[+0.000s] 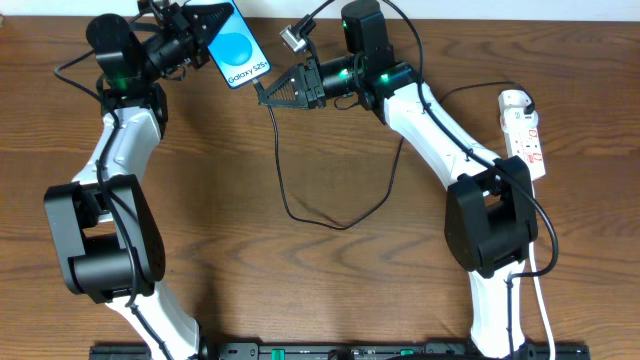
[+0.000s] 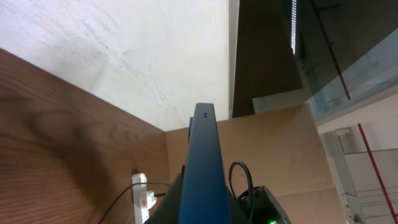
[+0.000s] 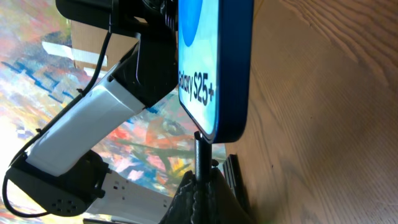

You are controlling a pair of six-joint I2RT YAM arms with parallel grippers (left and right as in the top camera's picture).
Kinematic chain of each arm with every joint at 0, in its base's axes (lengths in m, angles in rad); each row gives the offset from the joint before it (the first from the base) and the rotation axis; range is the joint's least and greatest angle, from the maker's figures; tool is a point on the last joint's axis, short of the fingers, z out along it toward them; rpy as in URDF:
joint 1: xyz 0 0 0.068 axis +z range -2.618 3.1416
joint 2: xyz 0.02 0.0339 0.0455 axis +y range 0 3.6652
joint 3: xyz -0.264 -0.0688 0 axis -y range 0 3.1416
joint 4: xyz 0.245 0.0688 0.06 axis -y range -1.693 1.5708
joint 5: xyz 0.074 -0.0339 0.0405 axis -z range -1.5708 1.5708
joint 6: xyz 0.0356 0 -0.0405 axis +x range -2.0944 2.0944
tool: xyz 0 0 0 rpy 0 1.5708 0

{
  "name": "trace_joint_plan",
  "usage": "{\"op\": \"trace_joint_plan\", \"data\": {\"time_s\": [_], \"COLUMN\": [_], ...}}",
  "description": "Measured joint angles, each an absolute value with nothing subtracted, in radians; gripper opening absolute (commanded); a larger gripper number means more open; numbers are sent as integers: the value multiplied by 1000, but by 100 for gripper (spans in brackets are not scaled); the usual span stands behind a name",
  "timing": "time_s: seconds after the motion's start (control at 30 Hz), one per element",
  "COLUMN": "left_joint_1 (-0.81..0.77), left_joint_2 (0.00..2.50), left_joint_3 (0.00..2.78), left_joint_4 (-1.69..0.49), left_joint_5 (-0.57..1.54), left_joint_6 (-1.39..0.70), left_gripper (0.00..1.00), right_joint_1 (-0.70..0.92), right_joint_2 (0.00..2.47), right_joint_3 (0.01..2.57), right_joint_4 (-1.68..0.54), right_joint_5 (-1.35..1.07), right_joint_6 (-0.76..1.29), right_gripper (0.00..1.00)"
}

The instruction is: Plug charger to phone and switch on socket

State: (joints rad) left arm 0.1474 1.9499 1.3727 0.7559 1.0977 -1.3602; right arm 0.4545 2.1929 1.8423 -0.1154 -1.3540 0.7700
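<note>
The wooden table [image 1: 300, 290] carries a white power strip [image 1: 524, 135] lengthwise along its right edge. Near the far edge, the left gripper [image 1: 205, 32] clamps the phone [image 1: 240, 47] aloft, screen upward and long axis diagonal. Its port end faces the right gripper [image 1: 266, 95], which is closed on the charger [image 1: 300, 215] plug [image 3: 200, 152] touching that end.

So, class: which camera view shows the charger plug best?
Right wrist: the charger plug stands close up, meeting the phone's bottom edge. Overhead shows it only as a tiny dark tip below the phone. Left wrist shows just the phone's edge, no plug.
</note>
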Motion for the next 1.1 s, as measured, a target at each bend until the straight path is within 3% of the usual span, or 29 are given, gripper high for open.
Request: {"op": "trace_joint_plan", "data": {"time_s": [1.1], "left_joint_1": [138], "left_joint_2": [1950], "left_joint_3": [1373], "left_joint_4": [756], "left_joint_5": [1092], "left_joint_6": [-1361], "left_gripper": [8], "right_joint_1": [455], "right_joint_2": [2193], "right_joint_3": [1842], "right_joint_4": [-89], "right_joint_5": [-1370], "right_joint_6": [783], "right_gripper": [1]}}
